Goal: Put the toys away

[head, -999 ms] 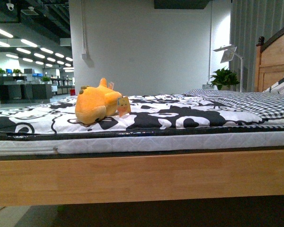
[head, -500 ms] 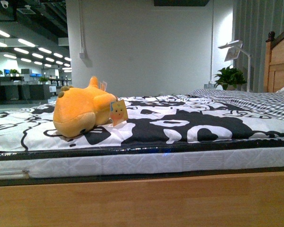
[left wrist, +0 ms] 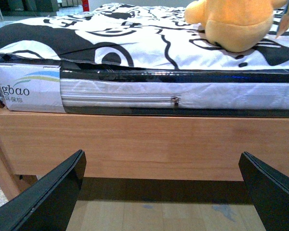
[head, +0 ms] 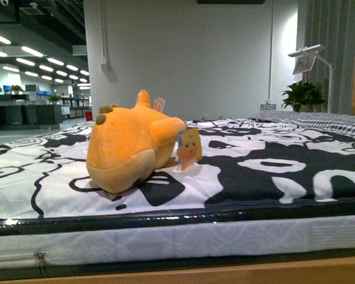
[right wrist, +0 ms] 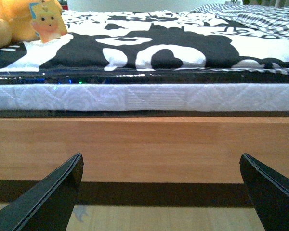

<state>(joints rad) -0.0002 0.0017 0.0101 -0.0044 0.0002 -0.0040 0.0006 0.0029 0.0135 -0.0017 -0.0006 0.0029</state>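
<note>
Lift left gripper (left wrist: 161, 156) and right gripper (right wrist: 161, 156), jaws wide apart and empty, above pale wooden bed frame (left wrist: 135, 144); pinch rounded body of soft yellow-orange plush animal (head: 133, 145) lying on black-and-white printed bedsheet (head: 272, 171).

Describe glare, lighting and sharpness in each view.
Front view: plush toy sharp and evenly lit, ceiling lights blown out far left. Left wrist view: glare streaks on the mattress wrap, deep shadow under the bed frame. Right wrist view: paper tag crisp, coloured glints along the mattress wrap.
</note>
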